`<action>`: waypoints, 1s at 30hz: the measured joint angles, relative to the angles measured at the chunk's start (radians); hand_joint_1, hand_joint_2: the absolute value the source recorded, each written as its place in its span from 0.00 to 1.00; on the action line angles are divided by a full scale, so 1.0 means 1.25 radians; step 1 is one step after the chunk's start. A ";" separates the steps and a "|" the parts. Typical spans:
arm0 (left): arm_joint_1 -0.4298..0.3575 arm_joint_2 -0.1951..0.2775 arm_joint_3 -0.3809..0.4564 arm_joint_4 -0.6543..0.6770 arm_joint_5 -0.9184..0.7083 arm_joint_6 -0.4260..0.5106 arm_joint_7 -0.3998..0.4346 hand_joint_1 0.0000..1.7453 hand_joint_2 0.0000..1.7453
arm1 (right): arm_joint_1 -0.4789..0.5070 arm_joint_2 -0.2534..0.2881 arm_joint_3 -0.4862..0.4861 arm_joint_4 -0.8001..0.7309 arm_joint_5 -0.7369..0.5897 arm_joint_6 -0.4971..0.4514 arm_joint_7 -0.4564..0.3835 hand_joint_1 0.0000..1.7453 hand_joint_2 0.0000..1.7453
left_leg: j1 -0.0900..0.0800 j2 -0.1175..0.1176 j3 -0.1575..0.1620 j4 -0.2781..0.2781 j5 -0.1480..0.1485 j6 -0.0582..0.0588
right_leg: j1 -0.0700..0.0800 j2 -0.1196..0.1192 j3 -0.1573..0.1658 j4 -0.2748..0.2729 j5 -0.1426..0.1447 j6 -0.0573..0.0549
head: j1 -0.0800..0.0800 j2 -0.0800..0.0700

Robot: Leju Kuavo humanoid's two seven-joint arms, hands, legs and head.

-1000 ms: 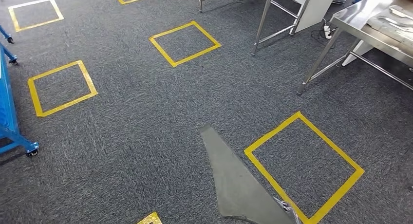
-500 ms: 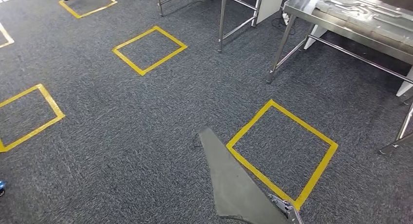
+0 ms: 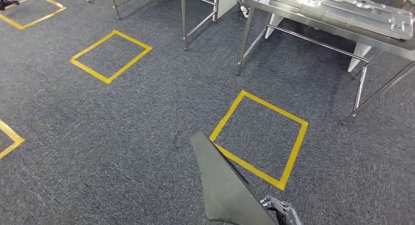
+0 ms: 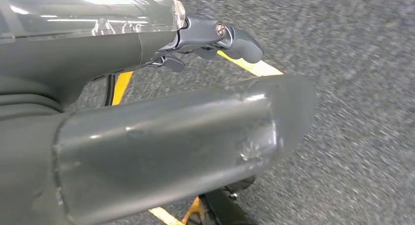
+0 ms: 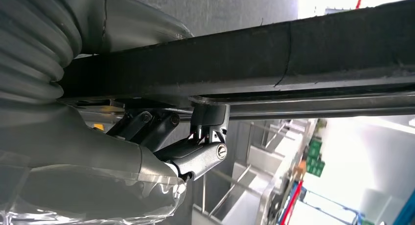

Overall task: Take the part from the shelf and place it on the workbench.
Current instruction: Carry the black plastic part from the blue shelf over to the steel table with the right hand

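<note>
The long, flat, dark grey tapered metal part (image 3: 222, 181) is carried low in front of the robot, above the grey carpet floor (image 3: 122, 132). Its narrow rounded tip points forward and lies just beside the near-left edge of the yellow tape square (image 3: 259, 132) marked on the carpet. Its long axis runs from the robot's body out toward that square.

Beyond the far side of the same square, the steel-legged counter (image 3: 372, 41) is seen, with a pale stamped metal panel (image 3: 342, 7) already lying on its top. The counter thus lies ahead and to the right of the part's tip, well apart from it; the coming move is judged to depend on closing that gap across the square and raising the part to the counter's height.

In the left wrist view, the left hand (image 4: 147, 54) is seen against the part's broad grey face, with its fingers spread open; the part is not held there. In the head view, the right hand (image 3: 280, 210) is seen at the part's wide rear end, on the side nearer the counter. In the right wrist view its fingers (image 5: 208, 137) are seen drawn together under the part's dark edge, clamped on it.
</note>
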 joint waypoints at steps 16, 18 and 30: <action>-0.004 -0.008 0.016 -0.001 0.000 -0.010 -0.023 0.00 0.00 | -0.005 0.000 -0.004 -0.007 0.034 -0.023 0.011 1.00 1.00 | 0.003 -0.049 -0.046 0.093 -0.015 -0.044 | -0.002 0.054 0.082 -0.128 0.030 -0.027 | 0.000 0.000; -0.007 -0.008 0.020 -0.001 0.000 -0.014 -0.028 0.00 0.00 | -0.007 0.000 -0.004 -0.007 0.042 -0.030 0.011 1.00 1.00 | 0.004 -0.055 -0.021 0.023 0.009 -0.036 | 0.000 0.059 0.077 -0.116 0.018 -0.017 | 0.000 0.000; -0.005 -0.004 0.057 -0.002 0.003 -0.025 -0.059 0.00 0.00 | -0.023 0.004 -0.002 -0.001 0.049 -0.041 0.003 1.00 1.00 | 0.002 -0.045 0.026 0.003 -0.027 -0.001 | -0.003 0.020 -0.045 0.056 -0.008 0.004 | 0.000 0.000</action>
